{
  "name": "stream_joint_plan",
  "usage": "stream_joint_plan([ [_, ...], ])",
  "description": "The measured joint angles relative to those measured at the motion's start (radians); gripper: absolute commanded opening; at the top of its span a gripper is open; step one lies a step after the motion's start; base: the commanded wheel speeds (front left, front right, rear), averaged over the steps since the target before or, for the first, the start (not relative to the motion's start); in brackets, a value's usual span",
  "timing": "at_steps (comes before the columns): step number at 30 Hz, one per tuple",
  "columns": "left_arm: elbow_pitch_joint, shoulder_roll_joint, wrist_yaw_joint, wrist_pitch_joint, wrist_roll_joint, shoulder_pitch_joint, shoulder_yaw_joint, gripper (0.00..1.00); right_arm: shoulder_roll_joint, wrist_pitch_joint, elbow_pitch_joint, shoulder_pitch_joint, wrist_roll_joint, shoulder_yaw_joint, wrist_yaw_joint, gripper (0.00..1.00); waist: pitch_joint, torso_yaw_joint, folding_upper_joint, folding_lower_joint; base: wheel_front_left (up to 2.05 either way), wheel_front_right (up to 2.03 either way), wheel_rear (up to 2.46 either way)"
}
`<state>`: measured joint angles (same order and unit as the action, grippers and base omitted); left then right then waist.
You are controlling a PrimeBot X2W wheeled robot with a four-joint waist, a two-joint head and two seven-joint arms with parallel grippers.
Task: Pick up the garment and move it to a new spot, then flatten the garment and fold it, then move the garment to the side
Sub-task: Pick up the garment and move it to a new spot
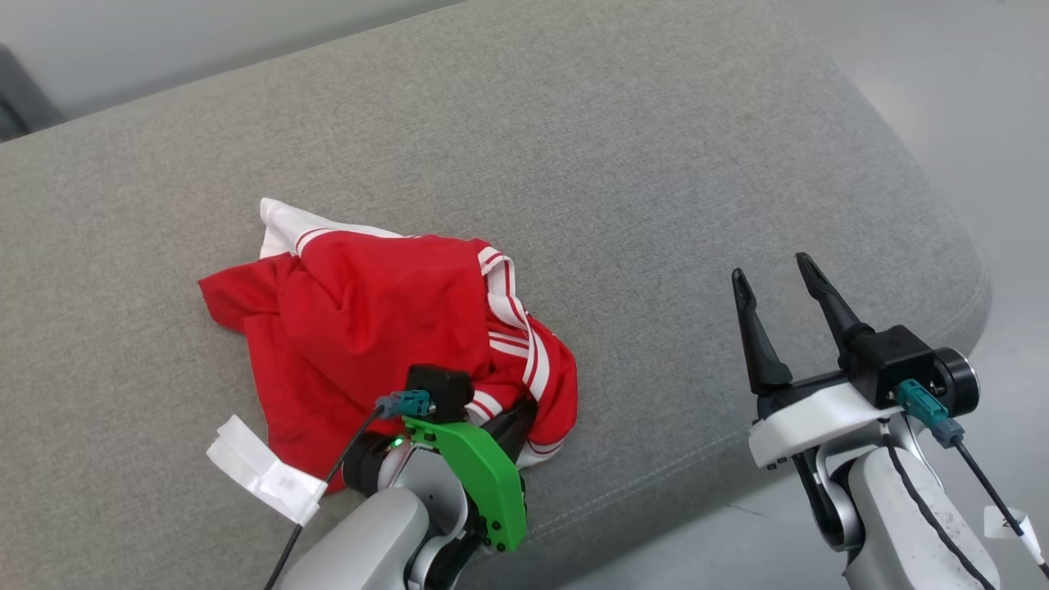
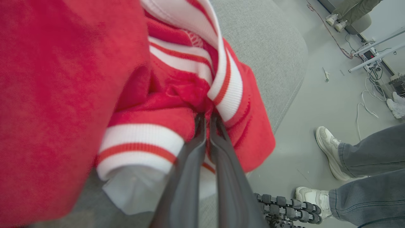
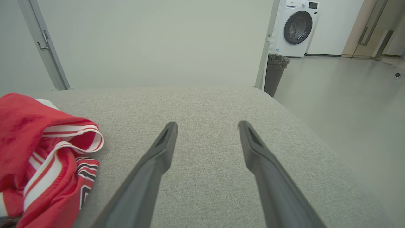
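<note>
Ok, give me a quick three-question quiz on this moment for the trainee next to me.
1. True or false: the right gripper is open and holds nothing.
2. Which one is shut on the garment? A: left gripper. B: right gripper. C: neither.
3. Fill in: the garment lies crumpled on a grey ____.

Key: 1 true; 2 A; 3 cushion.
</note>
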<state>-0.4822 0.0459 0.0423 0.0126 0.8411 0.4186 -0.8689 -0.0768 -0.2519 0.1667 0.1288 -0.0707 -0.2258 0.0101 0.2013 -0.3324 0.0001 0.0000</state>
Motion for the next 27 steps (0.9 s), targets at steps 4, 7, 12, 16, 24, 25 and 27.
stream_joint_plan([
  [4,0.0,0.0,-0.007,0.01,0.001,0.0,-0.002,0.49,0.0,0.0,0.001,0.0,0.0,0.0,0.0,1.0,-0.004,0.023,0.0,0.0,0.0,0.0,0.0],
  [7,0.007,0.0,-0.008,0.016,0.009,-0.002,-0.008,1.0,-0.001,0.0,0.001,0.0,0.0,0.001,-0.001,1.0,-0.009,0.038,0.0,0.0,0.0,0.0,0.0],
  [12,0.012,0.0,-0.008,0.023,0.018,-0.011,-0.023,1.0,-0.003,0.0,0.003,-0.002,0.002,0.003,-0.001,1.0,-0.018,0.057,0.0,0.0,0.0,0.0,0.0],
  [16,0.018,0.0,-0.008,0.024,0.026,-0.023,-0.034,1.0,-0.013,0.0,0.007,-0.018,0.002,0.011,-0.001,1.0,-0.03,0.074,0.0,0.0,0.0,0.0,0.0],
  [24,0.024,0.005,-0.01,0.049,0.024,-0.053,-0.031,1.0,-0.032,0.0,0.007,-0.04,0.008,0.04,-0.001,1.0,-0.06,0.124,0.0,0.0,0.0,0.0,0.0],
  [25,0.027,0.01,-0.014,0.058,0.024,-0.059,-0.024,1.0,-0.035,0.0,0.007,-0.042,0.008,0.044,0.0,1.0,-0.064,0.131,0.0,0.0,0.0,0.0,0.0],
  [27,0.037,0.019,-0.021,0.078,0.022,-0.068,-0.008,1.0,-0.044,0.0,0.007,-0.052,0.008,0.057,0.0,1.0,-0.074,0.147,0.0,0.0,0.0,0.0,0.0],
])
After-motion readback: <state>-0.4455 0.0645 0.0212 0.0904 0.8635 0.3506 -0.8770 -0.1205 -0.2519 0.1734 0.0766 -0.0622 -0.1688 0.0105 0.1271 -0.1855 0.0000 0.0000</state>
